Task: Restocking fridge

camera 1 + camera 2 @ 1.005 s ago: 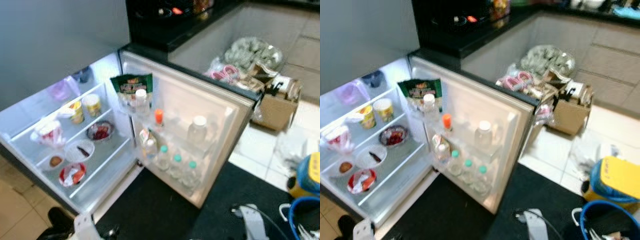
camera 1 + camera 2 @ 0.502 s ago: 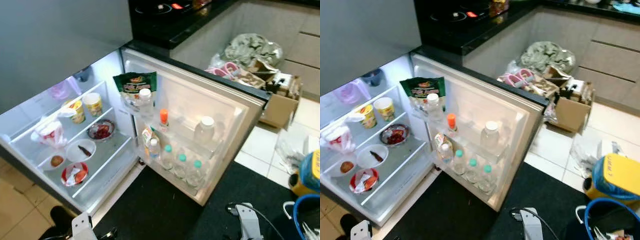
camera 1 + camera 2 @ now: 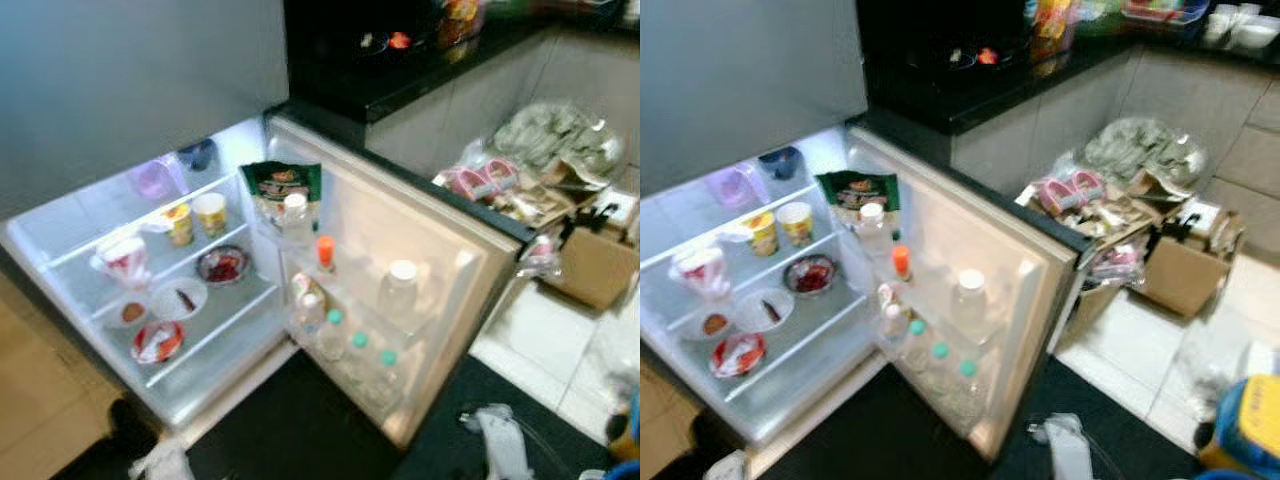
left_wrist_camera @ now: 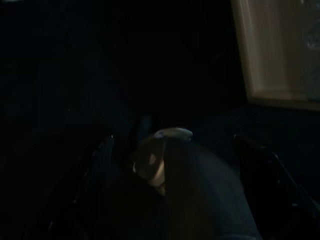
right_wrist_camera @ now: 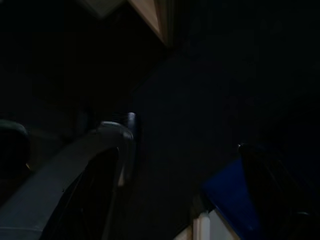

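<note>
- Fridge [image 3: 60, 240] standing open; shelves w/ bowls [image 3: 222, 266], cups [image 3: 209, 212]; door rack [image 3: 970, 345] carrying bottles [image 3: 401, 290].
- Both arms hanging low, moving; wrist views too dark, can't tell finger state.
- Judging: partly stocked, nothing in hand, restocking pending.

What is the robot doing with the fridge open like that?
It is standing in front of the small fridge, whose door is swung wide open, and looking down into it. Nothing is being handled right now: both arms hang low and are moving. The shelves hold bowls and cups of food, and the door racks hold a green snack bag, a big white-capped bottle and small bottles with green caps. Boxes and bags sit on the floor to the right.
</note>
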`<state>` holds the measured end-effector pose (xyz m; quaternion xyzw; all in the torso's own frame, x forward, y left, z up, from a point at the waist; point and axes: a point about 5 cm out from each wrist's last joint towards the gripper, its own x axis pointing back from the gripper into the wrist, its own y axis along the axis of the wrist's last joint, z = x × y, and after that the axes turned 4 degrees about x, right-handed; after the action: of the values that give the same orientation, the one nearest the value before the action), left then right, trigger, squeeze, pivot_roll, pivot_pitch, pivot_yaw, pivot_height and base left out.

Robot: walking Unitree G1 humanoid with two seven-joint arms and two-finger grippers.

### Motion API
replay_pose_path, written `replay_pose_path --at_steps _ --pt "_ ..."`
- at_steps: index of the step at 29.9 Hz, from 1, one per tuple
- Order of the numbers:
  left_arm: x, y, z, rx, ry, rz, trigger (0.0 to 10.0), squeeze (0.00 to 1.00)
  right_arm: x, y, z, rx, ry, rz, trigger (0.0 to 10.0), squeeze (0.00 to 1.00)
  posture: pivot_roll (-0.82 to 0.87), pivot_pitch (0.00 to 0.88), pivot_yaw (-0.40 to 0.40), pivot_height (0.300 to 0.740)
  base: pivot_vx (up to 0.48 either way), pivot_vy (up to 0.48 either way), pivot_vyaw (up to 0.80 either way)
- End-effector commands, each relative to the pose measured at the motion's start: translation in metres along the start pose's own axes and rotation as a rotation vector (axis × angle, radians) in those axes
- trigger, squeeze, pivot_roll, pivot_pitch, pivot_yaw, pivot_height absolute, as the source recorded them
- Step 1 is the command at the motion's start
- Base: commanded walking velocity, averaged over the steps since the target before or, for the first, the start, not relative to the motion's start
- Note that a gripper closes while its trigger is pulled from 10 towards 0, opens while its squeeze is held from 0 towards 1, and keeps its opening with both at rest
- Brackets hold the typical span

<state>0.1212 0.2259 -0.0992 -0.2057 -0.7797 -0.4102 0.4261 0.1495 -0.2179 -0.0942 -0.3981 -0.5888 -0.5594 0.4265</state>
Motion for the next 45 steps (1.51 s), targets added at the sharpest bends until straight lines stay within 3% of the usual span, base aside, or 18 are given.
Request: replay_pose_path --at_steps 1,6,16,21,22,23,24,28,29,30,33,34,36,37,40,42,44,45 --pt "0.0 -0.003 0.0 -0.002 -0.008 0.015 10.0 0.0 0.0 -0.001 0.002 -0.01 0.005 -0.003 10.0 0.0 -0.05 0.0 0.014 0.74 0.0 -0.48 0.0" --pt "0.0 -0.002 0.0 -0.007 -0.007 0.014 10.0 0.0 0.0 -0.002 0.002 -0.011 0.004 -0.002 10.0 0.0 -0.05 0.0 0.016 0.74 0.0 -0.48 0.0" --pt "0.0 -0.003 -0.001 0.002 0.004 0.01 10.0 0.0 0.001 -0.001 -0.004 -0.025 -0.024 -0.015 10.0 0.0 -0.05 0.0 0.014 0.74 0.0 0.0 0.0" --pt "0.0 -0.003 -0.001 0.006 0.003 0.007 10.0 0.0 0.005 0.02 -0.02 -0.123 -0.109 -0.138 10.0 0.0 -0.05 0.0 0.014 0.74 0.0 0.0 0.0" --pt "0.0 -0.002 -0.001 0.003 0.005 0.007 10.0 0.0 0.008 0.032 -0.029 -0.211 -0.137 -0.208 10.0 0.0 -0.05 0.0 0.018 0.74 0.0 0.0 0.0" --pt "0.0 -0.002 -0.001 0.0 0.007 0.007 10.0 0.0 0.013 0.047 -0.038 -0.275 -0.165 -0.283 4.0 0.0 -0.05 0.0 0.018 0.74 0.0 0.0 0.0" --pt "0.0 -0.002 0.0 -0.001 0.009 0.006 10.0 0.0 0.018 0.059 -0.046 -0.322 -0.183 -0.34 0.0 0.0 -0.05 0.0 0.019 0.74 0.0 0.0 0.0" --pt "0.0 -0.002 0.001 0.003 0.012 0.001 10.0 0.0 0.032 0.094 -0.064 -0.43 -0.184 -0.501 0.0 0.0 -0.05 0.0 0.02 0.74 0.0 0.0 0.0" --pt "0.0 -0.002 0.001 0.003 0.012 0.001 10.0 0.0 0.032 0.094 -0.064 -0.43 -0.184 -0.501 0.0 0.0 -0.05 0.0 0.02 0.74 0.0 0.0 0.0" --pt "0.0 -0.001 0.001 0.005 0.013 -0.001 10.0 0.0 0.04 0.111 -0.068 -0.467 -0.155 -0.581 0.0 0.0 -0.05 0.0 0.02 0.74 0.0 0.0 0.0" --pt "0.0 -0.001 0.001 0.013 0.012 -0.007 10.0 0.0 0.049 0.138 -0.064 -0.488 -0.056 -0.691 0.0 0.0 -0.05 0.0 0.014 0.74 0.0 0.0 0.0" --pt "0.0 0.0 0.0 0.014 0.011 -0.008 10.0 0.0 0.051 0.147 -0.057 -0.477 0.02 -0.725 3.5 0.0 -0.05 0.0 0.014 0.74 0.0 0.0 0.0" --pt "0.0 0.0 0.0 0.015 0.011 -0.008 10.0 0.0 0.052 0.153 -0.052 -0.467 0.071 -0.745 3.5 0.0 -0.05 0.0 0.014 0.74 0.0 0.0 0.0" --pt "0.0 0.0 -0.001 0.016 0.009 -0.008 10.0 0.0 0.054 0.16 -0.044 -0.418 0.139 -0.765 10.0 0.0 -0.05 0.0 0.011 0.74 0.0 0.0 0.0" --pt "-0.001 0.0 -0.002 0.019 0.006 -0.01 10.0 0.0 0.06 0.176 -0.031 -0.352 0.267 -0.822 10.0 0.0 -0.05 0.0 0.011 0.74 0.0 0.0 0.0" --pt "-0.001 0.0 -0.002 0.019 0.006 -0.01 10.0 0.0 0.06 0.176 -0.031 -0.352 0.267 -0.822 10.0 0.0 -0.05 0.0 0.011 0.74 0.0 0.0 0.0" --pt "-0.001 -0.001 -0.003 0.021 0.004 -0.009 10.0 0.0 0.067 0.188 -0.018 -0.257 0.393 -0.861 10.0 0.0 -0.05 0.0 0.007 0.74 0.0 0.0 0.0" --pt "-0.001 -0.001 -0.003 0.021 0.004 -0.009 10.0 0.0 0.067 0.188 -0.018 -0.257 0.393 -0.861 10.0 0.0 -0.05 0.0 0.007 0.74 0.0 0.0 0.0"
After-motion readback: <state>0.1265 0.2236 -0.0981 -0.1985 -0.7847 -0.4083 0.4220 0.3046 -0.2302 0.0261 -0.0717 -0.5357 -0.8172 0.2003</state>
